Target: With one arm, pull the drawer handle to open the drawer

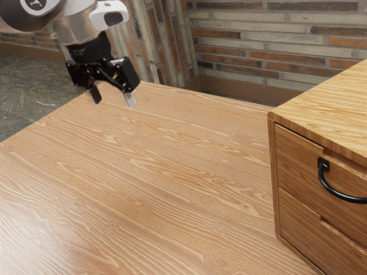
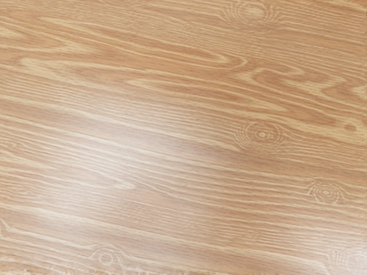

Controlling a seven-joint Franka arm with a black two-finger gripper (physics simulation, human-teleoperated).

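Wood cabinet (image 1: 327, 114) at the frame's right edge, cut off right and bottom; 2 drawer fronts visible. Top drawer (image 1: 298, 163) carries a black loop handle (image 1: 331, 192), its far end cropped. Can't tell if it's fully shut. Gripper (image 1: 113, 97) upper left over the table (image 1: 172, 189), fingers spread, holding nothing, well apart from the handle.
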